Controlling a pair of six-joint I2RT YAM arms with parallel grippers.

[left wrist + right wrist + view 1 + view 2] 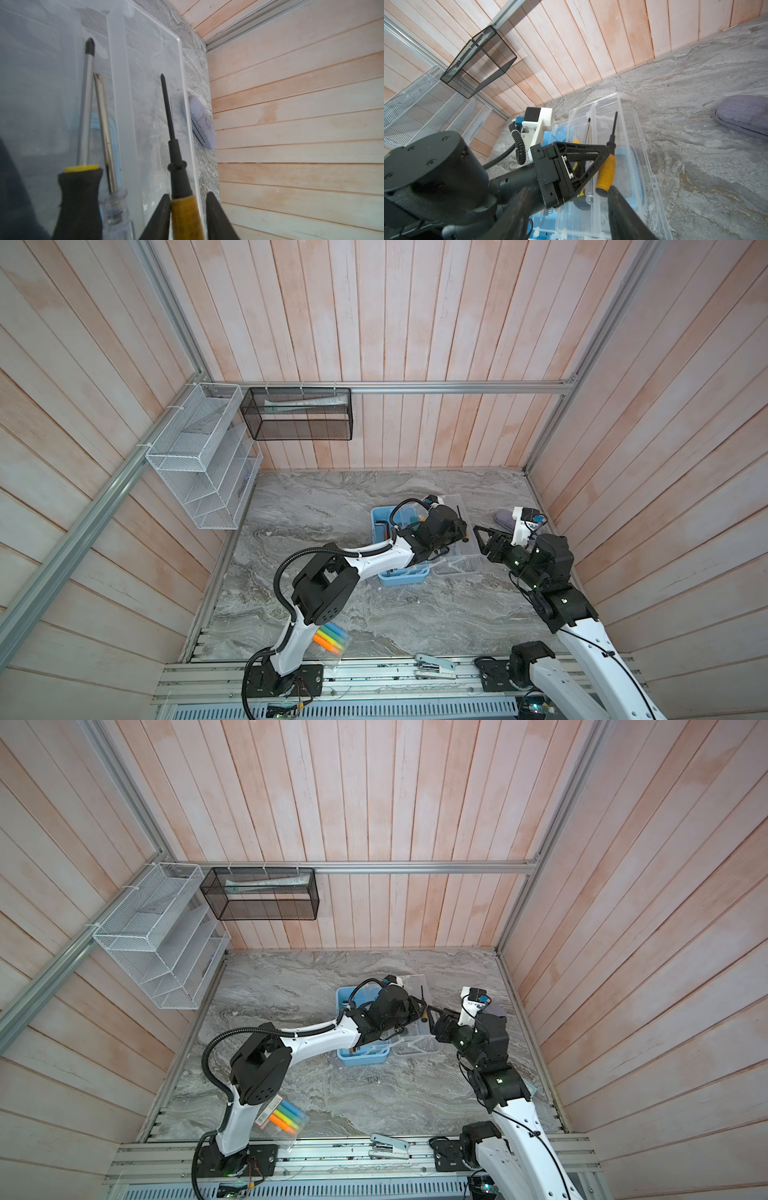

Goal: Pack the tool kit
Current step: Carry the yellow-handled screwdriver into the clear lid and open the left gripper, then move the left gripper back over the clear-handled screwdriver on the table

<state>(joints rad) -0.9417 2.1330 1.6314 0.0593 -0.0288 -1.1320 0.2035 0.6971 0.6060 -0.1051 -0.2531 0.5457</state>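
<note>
Reaching over the tool kit (379, 517), left fingers (162, 214) loosely straddle a screwdriver (184, 218); right fingers (623, 207) hover — parted, empty.

3 screwdrivers (85, 108), 1 tool kit (401, 580)

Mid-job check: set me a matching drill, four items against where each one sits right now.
Items:
1. wooden-handled screwdriver
2. lilac case
3. highlighter packet
4. stapler

Places:
A. on the front rail
B. between the left tool's fingers
C. on the table near the right wall
D. at the table's front edge, by the left arm's base

Pairs: 1-B, 2-C, 3-D, 4-A.
</note>
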